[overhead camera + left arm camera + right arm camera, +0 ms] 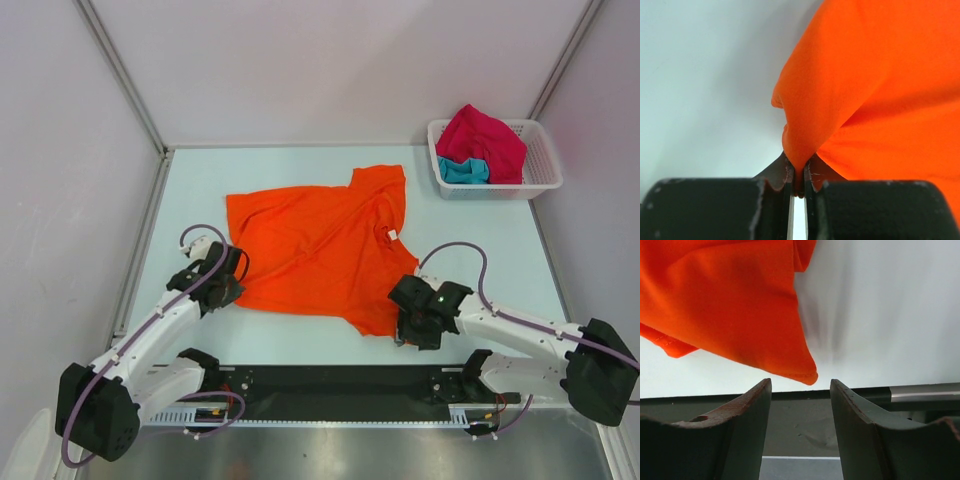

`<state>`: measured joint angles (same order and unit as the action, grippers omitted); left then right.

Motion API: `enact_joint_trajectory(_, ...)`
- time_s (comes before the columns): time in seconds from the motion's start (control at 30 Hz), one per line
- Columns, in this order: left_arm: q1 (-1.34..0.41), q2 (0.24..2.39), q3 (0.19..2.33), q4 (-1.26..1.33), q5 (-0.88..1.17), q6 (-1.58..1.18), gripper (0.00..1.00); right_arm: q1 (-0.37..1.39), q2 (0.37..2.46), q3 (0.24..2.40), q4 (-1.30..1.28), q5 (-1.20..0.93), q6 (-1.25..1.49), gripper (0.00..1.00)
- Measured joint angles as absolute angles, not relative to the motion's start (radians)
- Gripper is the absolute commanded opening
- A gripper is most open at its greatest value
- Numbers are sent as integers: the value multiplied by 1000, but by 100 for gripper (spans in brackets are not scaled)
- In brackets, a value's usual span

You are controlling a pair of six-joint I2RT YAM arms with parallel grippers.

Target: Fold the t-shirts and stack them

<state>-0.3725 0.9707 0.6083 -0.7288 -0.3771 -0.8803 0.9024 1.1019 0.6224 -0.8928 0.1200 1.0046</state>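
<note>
A bright orange t-shirt [320, 245] lies spread and wrinkled in the middle of the table. My left gripper [228, 280] is shut on its near left edge; in the left wrist view a pinch of orange cloth [805, 140] is drawn down between the closed left gripper [799, 175] fingers. My right gripper [405, 325] stands open at the shirt's near right corner; that orange corner [805, 372] hangs just beyond the tips of the right gripper [800, 387], not between them. A crimson-pink t-shirt [485, 140] and a teal t-shirt [462, 172] lie bunched in the basket.
A white lattice basket [540, 175] stands at the far right of the table. Grey walls with metal rails close in the back and both sides. A black rail with the arm bases [340, 385] runs along the near edge.
</note>
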Motion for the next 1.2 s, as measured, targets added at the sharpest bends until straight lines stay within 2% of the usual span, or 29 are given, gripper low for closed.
enact_joint_trajectory(0.1, -372, 971, 609, -729, -373, -877, 9, 904, 1119, 615, -866, 125, 1010, 55)
enact_joint_trajectory(0.2, -372, 971, 610, -729, -370, -865, 9, 907, 1164, 615, -830, 130, 1009, 48)
enact_joint_trajectory(0.3, -372, 971, 613, -728, -369, -859, 9, 912, 1206, 617, -805, 138, 1002, 28)
enact_joint_trajectory(0.33, -372, 972, 614, -728, -369, -859, 9, 915, 1218, 619, -798, 142, 998, 9)
enact_joint_trajectory(0.37, -372, 972, 616, -728, -369, -855, 9, 918, 1228, 622, -792, 144, 996, 0)
enact_joint_trajectory(0.73, -371, 962, 619, -730, -359, -846, 8, 996, 1233, 730, -827, 221, 1003, 0)
enact_joint_trajectory(1.2, -370, 836, 712, -861, -310, -838, 11, 1078, 1111, 985, -1104, 350, 1081, 0)
